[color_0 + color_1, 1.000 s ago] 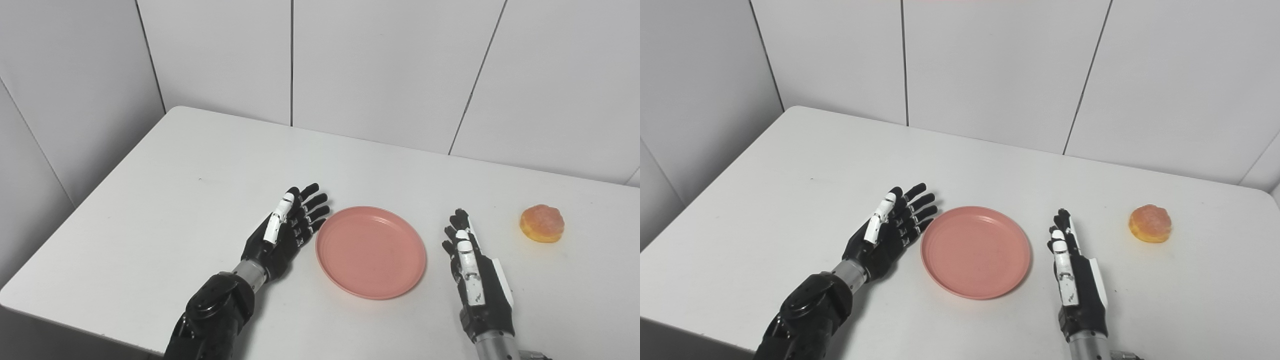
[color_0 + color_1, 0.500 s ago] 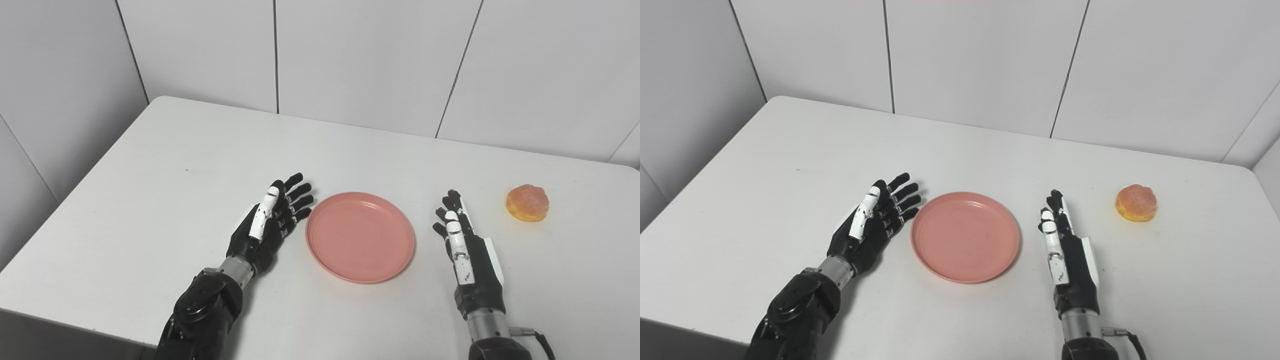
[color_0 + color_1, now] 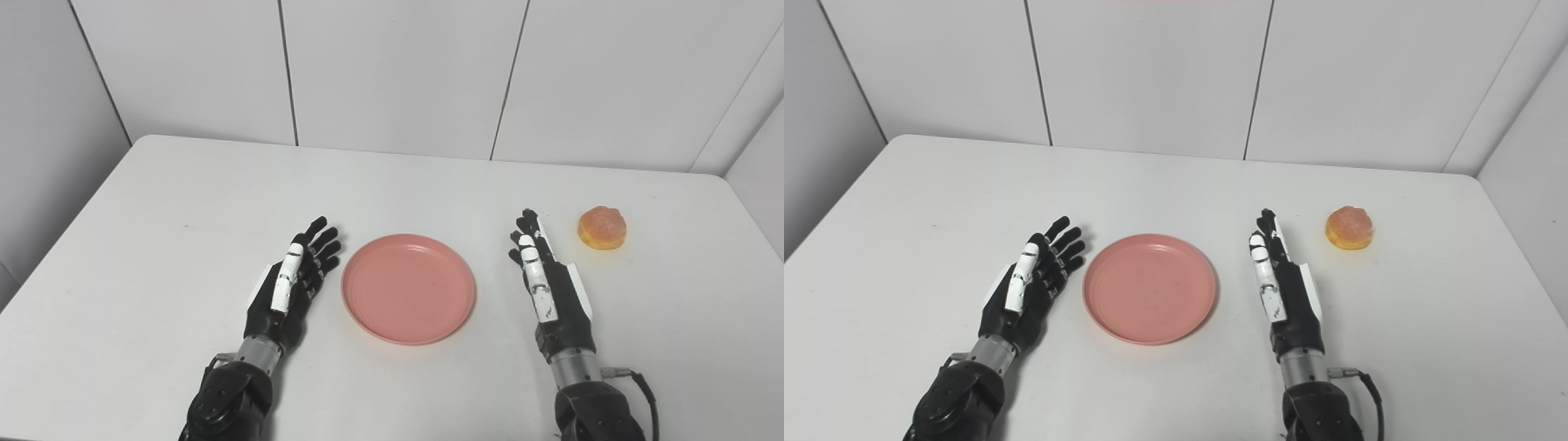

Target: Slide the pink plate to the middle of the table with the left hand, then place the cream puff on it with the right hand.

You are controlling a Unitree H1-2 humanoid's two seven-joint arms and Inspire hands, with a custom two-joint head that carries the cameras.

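The pink plate (image 3: 408, 287) lies flat near the middle of the white table (image 3: 184, 202), and it holds nothing. My left hand (image 3: 291, 285) rests open just left of the plate, fingers stretched out, a small gap from its rim. My right hand (image 3: 547, 283) stands open on its edge to the right of the plate, fingers straight and pointing away. The orange-glazed cream puff (image 3: 602, 227) sits on the table beyond and to the right of my right hand, apart from it. Both hands hold nothing.
White wall panels (image 3: 392, 67) close off the table's far edge and both sides. The table's far edge (image 3: 1513, 245) runs close behind the cream puff. Bare tabletop lies to the left and far side of the plate.
The camera has swung to the right, so the whole picture shifted. My left hand has drawn back slightly from the plate's rim. My right hand has reached a little forward toward the cream puff.
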